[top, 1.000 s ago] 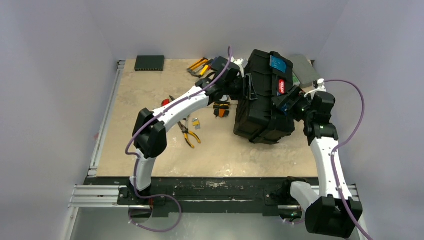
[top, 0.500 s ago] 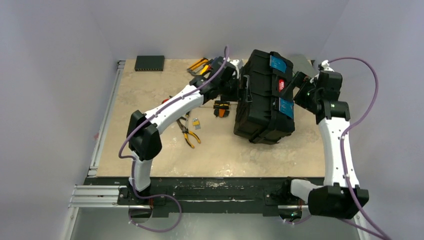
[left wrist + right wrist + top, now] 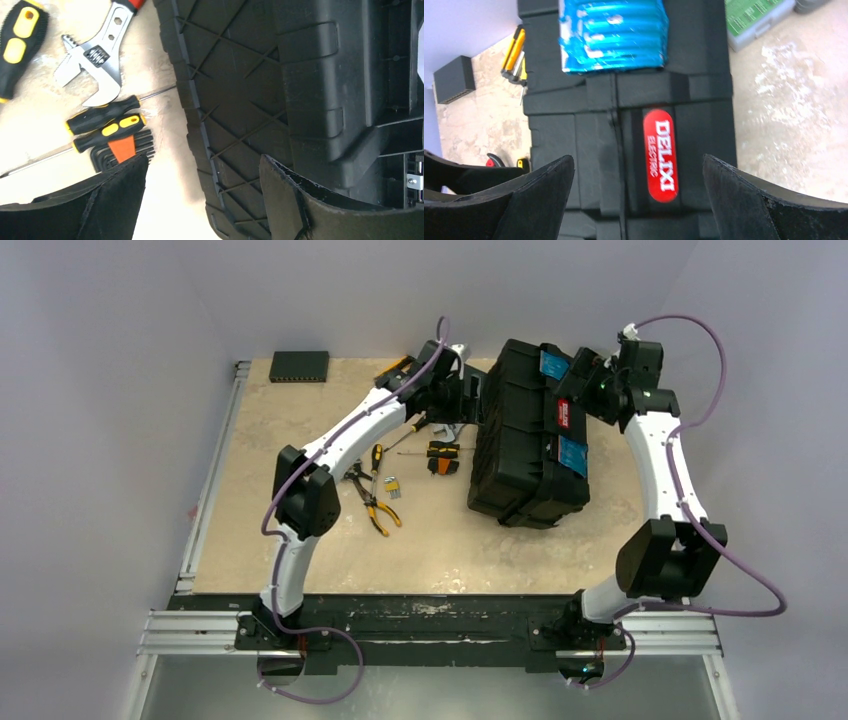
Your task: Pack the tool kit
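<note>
**Two claws spread wide at the toolbox, hand tools loose on the desk**

Both arms reach over the far half of the desk [image 3: 300,530]. The large black toolbox [image 3: 525,440] sits there, right of centre and close to the far edge. The face turned up toward the overhead camera carries the blue latches [image 3: 573,454] with the red label [image 3: 661,155] between them, and the lid looks closed.

The left claw [image 3: 203,160] is at the toolbox's left side with its jaws wide and nothing held. In its wrist view one finger lies in front of the ribbed black wall and the other over bare desk. Whether either finger touches the box cannot be told.

The right claw [image 3: 638,160] hovers over the latch face, jaws spread as wide and equally empty. The red label shows in the gap between its fingers.

Several tools lie on the desk to the left of the toolbox:
- an adjustable wrench [image 3: 97,55] with a red handle
- two screwdrivers [image 3: 100,114] side by side
- a hex key set [image 3: 122,147] in an orange holder, just beside the box

Yellow-handled pliers [image 3: 375,505] lie further toward the near edge, well apart from the box. A yellow-black tool [image 3: 514,47] rests by the far edge.

Other items stay at the far corners — a flat black box [image 3: 299,365] on the left, and a grey case [image 3: 759,17] with a green label on the right, beyond the toolbox.
</note>
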You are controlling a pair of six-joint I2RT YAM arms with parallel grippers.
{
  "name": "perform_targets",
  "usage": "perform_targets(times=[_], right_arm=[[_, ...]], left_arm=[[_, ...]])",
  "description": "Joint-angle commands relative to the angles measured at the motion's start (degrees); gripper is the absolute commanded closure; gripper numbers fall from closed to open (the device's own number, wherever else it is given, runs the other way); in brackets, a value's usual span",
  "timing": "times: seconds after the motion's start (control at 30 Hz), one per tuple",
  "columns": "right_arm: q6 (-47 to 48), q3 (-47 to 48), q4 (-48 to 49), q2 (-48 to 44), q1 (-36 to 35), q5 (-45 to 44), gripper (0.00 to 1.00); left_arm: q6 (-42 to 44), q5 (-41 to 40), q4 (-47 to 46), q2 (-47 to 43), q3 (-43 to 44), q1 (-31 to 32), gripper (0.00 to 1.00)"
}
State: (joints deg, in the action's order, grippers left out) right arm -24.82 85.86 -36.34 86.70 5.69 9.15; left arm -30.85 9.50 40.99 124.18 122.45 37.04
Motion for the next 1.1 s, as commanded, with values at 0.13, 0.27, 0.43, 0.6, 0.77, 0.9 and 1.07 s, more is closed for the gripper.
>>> perform_targets(times=[0.13, 0.27, 0.43, 0.6, 0.77, 0.9, 1.07], right_arm=[[-0.1, 4.1, 10.3, 5.7, -1.7, 0.9, 0.01], [0.3, 7.1, 11.3, 9.4, -2.0, -0.6, 0.01], [1.3, 11.5, 12.1, 13.8, -3.6, -3.8, 0.01], [2.2, 14.4, 12.7, 16.7, -4.5, -4.3, 0.01], [2.2, 15.0, 13.6, 17.4, -4.7, -4.1, 0.02], [1.6, 14.0, 16.4, 15.4, -4.6, -4.3, 0.01], [2.0, 19.4, 13.8, 17.7, -5.2, -4.5, 0.01]], left_arm=[[-0.3, 3.7, -14.6, 0.6, 2.4, -0.9, 0.21], [0.0, 4.0, -18.8, 3.2, 6.1, -1.0, 0.19], [-0.6, 4.8, -22.4, 7.2, 10.9, -1.0, 0.14], [-2.5, 6.1, -24.6, 11.8, 14.6, -1.2, 0.12], [-4.9, 8.0, -25.6, 14.6, 15.2, -1.5, 0.12], [-5.2, 8.7, -25.0, 15.4, 14.9, -1.5, 0.13], [-5.7, 8.8, -24.4, 15.4, 14.4, -1.4, 0.14]])
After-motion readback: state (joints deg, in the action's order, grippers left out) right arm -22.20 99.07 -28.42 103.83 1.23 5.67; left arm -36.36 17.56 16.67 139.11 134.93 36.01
